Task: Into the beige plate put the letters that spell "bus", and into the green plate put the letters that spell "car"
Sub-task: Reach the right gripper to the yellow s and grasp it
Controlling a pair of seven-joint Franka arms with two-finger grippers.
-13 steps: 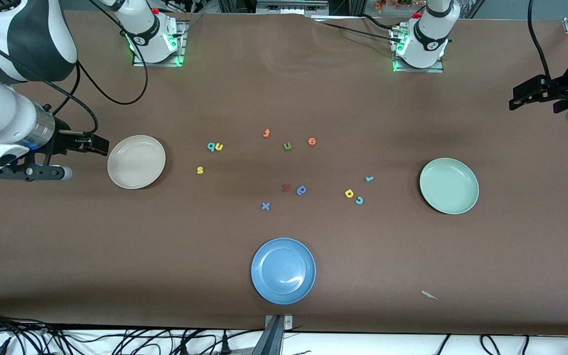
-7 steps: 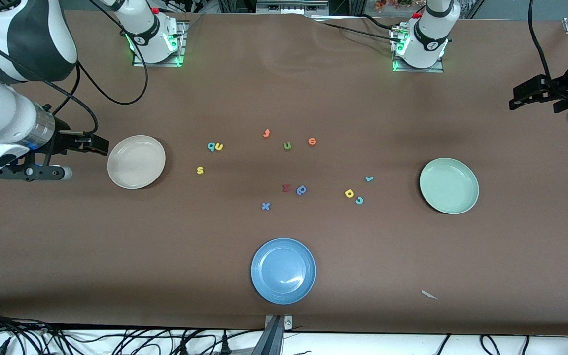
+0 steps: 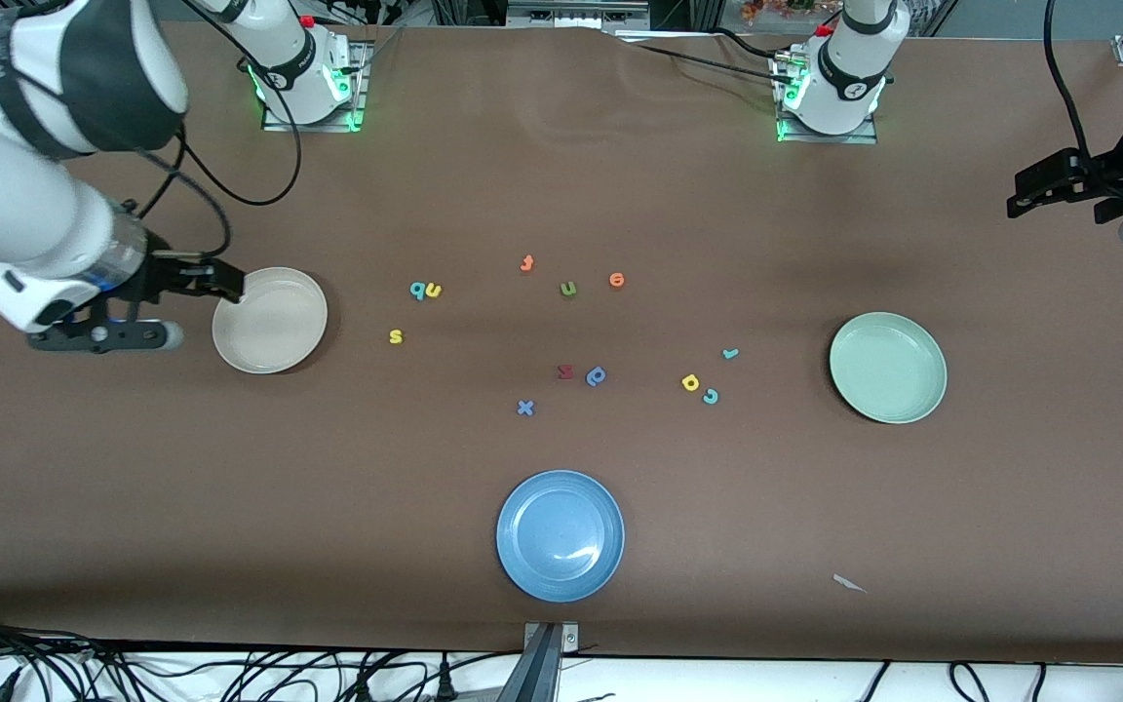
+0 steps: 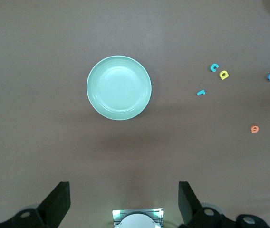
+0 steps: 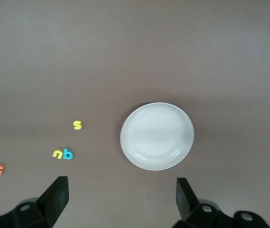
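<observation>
The three small foam letters for "bus" lie on the brown table (image 3: 328, 507) toward the right arm's end: the teal foam b (image 3: 417, 290) and the yellow foam u (image 3: 434, 290) touch side by side, and the yellow foam s (image 3: 396, 336) sits apart from them, nearer the front camera. All three lie beside the round cream-beige shallow plate (image 3: 270, 320), which holds nothing.

The letters for "car" lie toward the left arm's end: the teal foam r (image 3: 730, 353), the yellow foam a (image 3: 690, 382) and, just beside the a and nearer the front camera, the teal foam c (image 3: 711, 396). They lie beside the round pale mint-green shallow plate (image 3: 888, 368), also bare inside.

Between the two groups lie an orange foam t (image 3: 526, 263), an olive-green foam u (image 3: 568, 288), an orange foam e (image 3: 617, 280), a dark red foam letter (image 3: 565, 371) close beside a darker blue b-like foam letter (image 3: 597, 375), and a blue foam x (image 3: 525, 408). A round blue plate (image 3: 561, 535) sits nearest the front camera.

The right hand (image 3: 226, 284) hangs over the beige plate's rim on the side away from the letters, its fingers (image 5: 55, 194) spread wide and holding nothing. The left hand (image 3: 1022, 193) waits at the table's edge at the left arm's end, well apart from the green plate, fingers (image 4: 59, 202) likewise spread and holding nothing.
</observation>
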